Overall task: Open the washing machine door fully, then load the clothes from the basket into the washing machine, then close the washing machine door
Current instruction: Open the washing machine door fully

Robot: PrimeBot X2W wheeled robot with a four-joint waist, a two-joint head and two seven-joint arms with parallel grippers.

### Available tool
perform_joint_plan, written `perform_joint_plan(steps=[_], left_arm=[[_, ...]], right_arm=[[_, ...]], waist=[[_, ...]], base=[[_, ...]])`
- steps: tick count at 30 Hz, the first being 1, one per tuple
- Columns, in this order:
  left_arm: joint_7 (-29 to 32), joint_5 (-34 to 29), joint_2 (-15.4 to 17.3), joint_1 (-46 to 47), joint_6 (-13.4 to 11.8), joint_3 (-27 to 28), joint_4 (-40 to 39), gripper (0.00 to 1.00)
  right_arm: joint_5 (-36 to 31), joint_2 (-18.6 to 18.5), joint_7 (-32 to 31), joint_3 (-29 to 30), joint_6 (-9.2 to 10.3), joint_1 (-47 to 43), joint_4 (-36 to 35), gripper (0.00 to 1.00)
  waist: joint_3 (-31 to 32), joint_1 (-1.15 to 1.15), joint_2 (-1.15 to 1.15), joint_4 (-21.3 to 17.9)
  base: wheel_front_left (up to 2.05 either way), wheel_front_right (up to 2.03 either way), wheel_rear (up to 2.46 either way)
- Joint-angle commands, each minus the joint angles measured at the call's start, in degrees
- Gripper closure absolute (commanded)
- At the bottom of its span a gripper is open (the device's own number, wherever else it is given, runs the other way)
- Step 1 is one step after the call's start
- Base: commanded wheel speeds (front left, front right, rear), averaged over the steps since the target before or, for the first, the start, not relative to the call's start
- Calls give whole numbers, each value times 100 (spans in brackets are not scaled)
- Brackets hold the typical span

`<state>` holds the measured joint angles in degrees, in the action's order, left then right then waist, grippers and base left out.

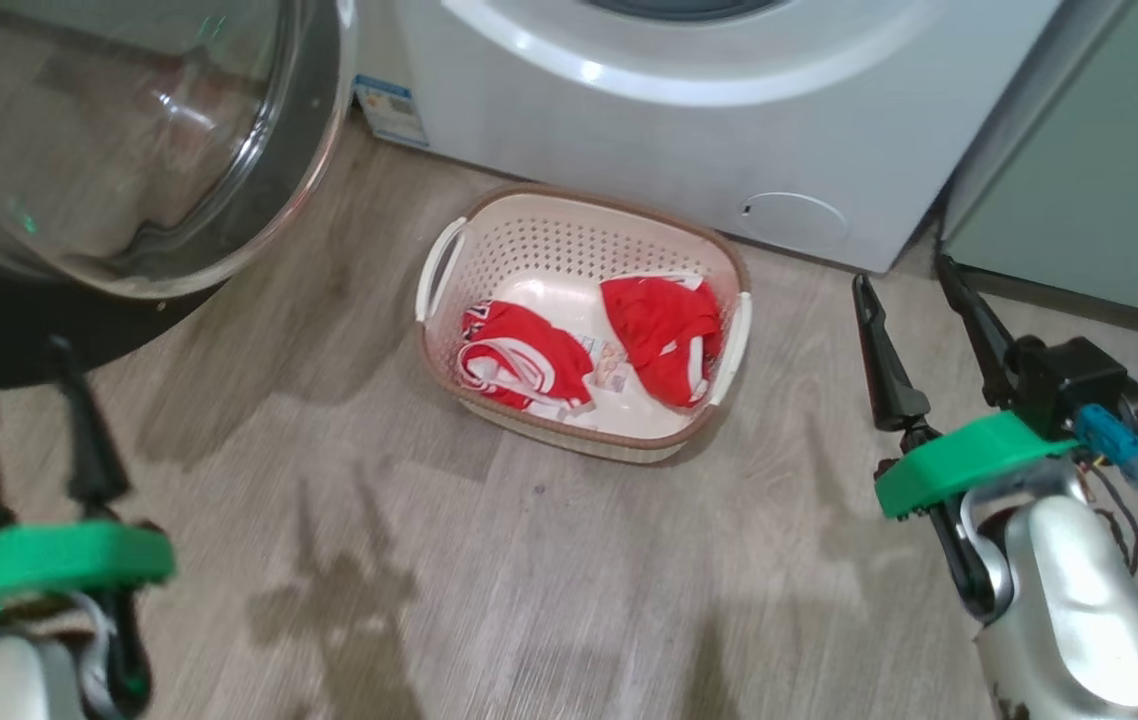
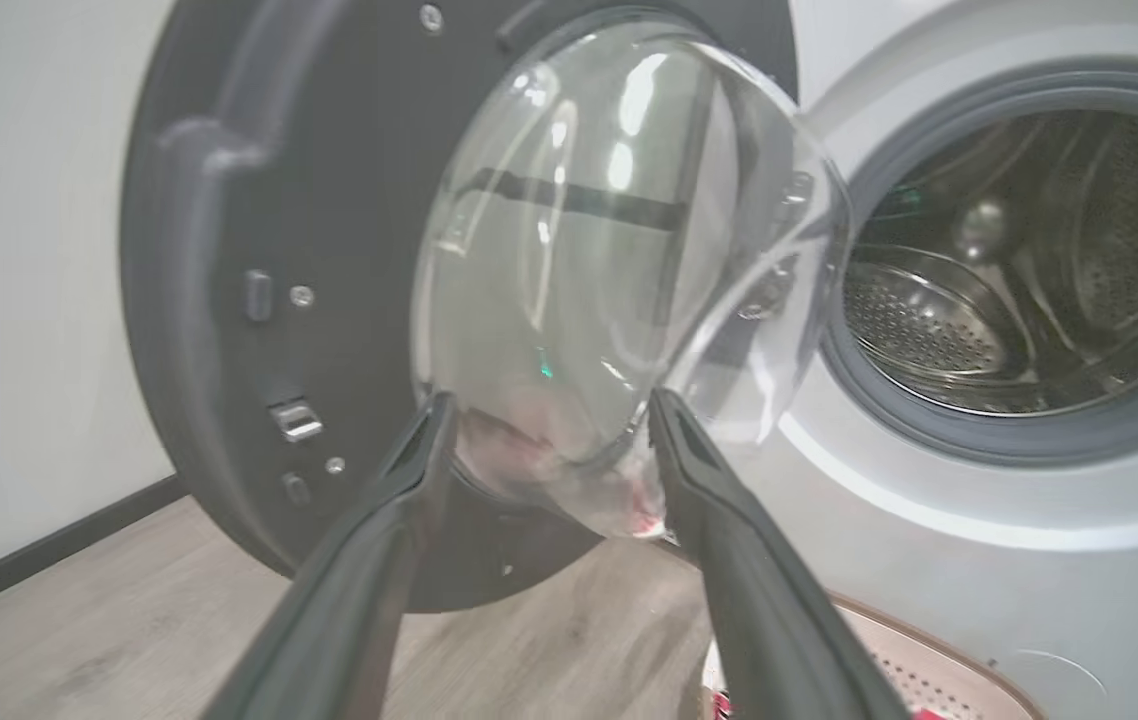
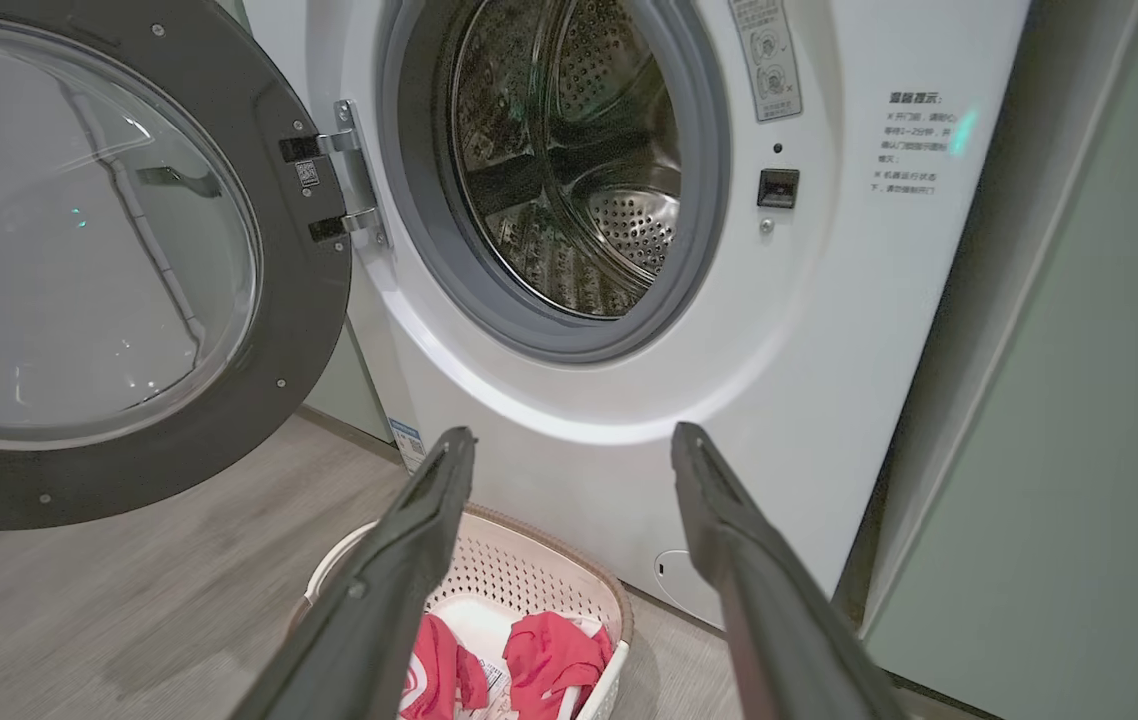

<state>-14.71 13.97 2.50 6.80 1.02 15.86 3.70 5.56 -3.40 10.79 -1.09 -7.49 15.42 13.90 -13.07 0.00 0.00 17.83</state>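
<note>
The washing machine door (image 1: 129,150) stands swung open at the upper left, its clear glass bowl bulging out of the black rim. The white washing machine (image 1: 679,150) shows its steel drum (image 3: 569,170) with nothing in it. On the floor before the machine sits the cream basket (image 1: 549,250), holding the clothes: one red garment (image 1: 519,355) on the left and another (image 1: 664,330) on the right. My left gripper (image 1: 1,345) is open just below the door, its fingers pointing towards the glass bowl (image 2: 619,250) without gripping it. My right gripper (image 1: 904,275) hangs open to the right of the basket.
A pale green cabinet (image 1: 1109,150) stands close against the machine's right side. A white wall (image 2: 19,250) with a dark skirting lies beyond the open door. The round filter cap (image 1: 794,220) sits low on the machine front. Wooden floor (image 1: 529,560) spreads between my arms.
</note>
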Motion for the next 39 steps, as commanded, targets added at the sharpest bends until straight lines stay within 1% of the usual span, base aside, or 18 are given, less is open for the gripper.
perform_joint_plan(steps=[1, 3, 7, 11, 18, 25, 32, 39], left_arm=[[-29, -55, 75, -129, 7, -50, -394, 0], [-17, -67, 68, -221, -1, -153, -483, 0], [114, -118, 53, -474, 4, -595, -770, 0], [289, -159, 49, -523, 53, -949, -903, 0], [528, -259, 75, -578, 137, -1281, -924, 0], [619, -358, 119, -687, 121, -1425, -896, 0], [727, -447, 170, -736, 62, -1507, -867, 0], [764, -478, 235, -697, 17, -1523, -806, 0]], right_arm=[[94, 50, 85, -151, 0, -73, -138, 0], [129, 51, 102, -156, 0, -98, -129, 0], [239, 51, 164, -164, 0, -206, -99, 0], [311, 51, 215, -157, 0, -302, -71, 0], [396, 52, 267, -212, 0, -438, -59, 0], [419, 52, 280, -225, 0, -622, -160, 0], [411, 52, 224, -167, 0, -752, -315, 0], [385, 52, 199, -104, 0, -760, -411, 0]], waist=[[106, 0, 0, -148], [137, 0, 0, -202], [264, 0, 0, -450], [370, 0, 0, -741], [568, 0, 0, -1336], [729, 0, 0, -1805], [749, 0, 0, -2011], [717, 0, 0, -2105]], base=[[0, 0, 0], [0, 0, 0], [0, 0, 0], [0, 0, 0], [0, 0, 0], [0, 0, 0], [0, 0, 0], [0, 0, 0]])
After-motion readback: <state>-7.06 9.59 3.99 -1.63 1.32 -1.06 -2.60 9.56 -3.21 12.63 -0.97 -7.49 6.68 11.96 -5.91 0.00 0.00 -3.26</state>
